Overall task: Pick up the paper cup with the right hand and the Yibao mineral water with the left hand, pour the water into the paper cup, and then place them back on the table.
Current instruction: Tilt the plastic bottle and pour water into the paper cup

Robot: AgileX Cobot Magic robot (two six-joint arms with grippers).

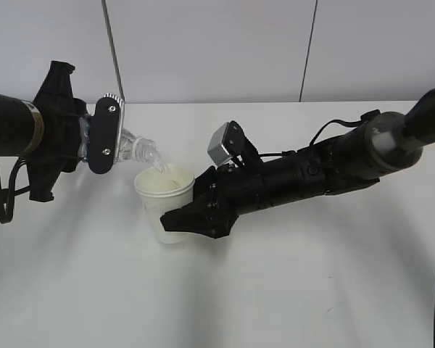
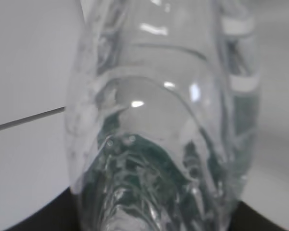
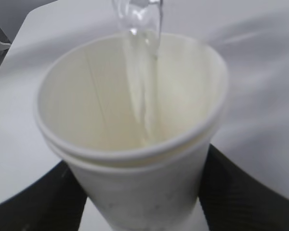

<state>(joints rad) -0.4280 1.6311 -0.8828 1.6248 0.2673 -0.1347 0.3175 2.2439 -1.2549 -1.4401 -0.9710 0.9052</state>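
Above the white table [image 1: 290, 290], the left hand [image 1: 100, 138] pinches the Yibao mineral water [image 1: 136, 148], tipped over the paper cup [image 1: 165, 203]. The right hand [image 1: 175, 220] squeezes the cup's sides. Water is running in (a thin stream), so both are picked up and pouring is under way. Putting them back down is left. The bottle's label is mostly hidden, and the water level in the cup is hard to see.

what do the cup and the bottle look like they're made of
The paper cup looks like matte off-white paper, going by its rolled rim and dull, glare-free wall. The Yibao mineral water bottle looks like thin clear glossy plastic: see-through, ribbed, with sharp highlights.
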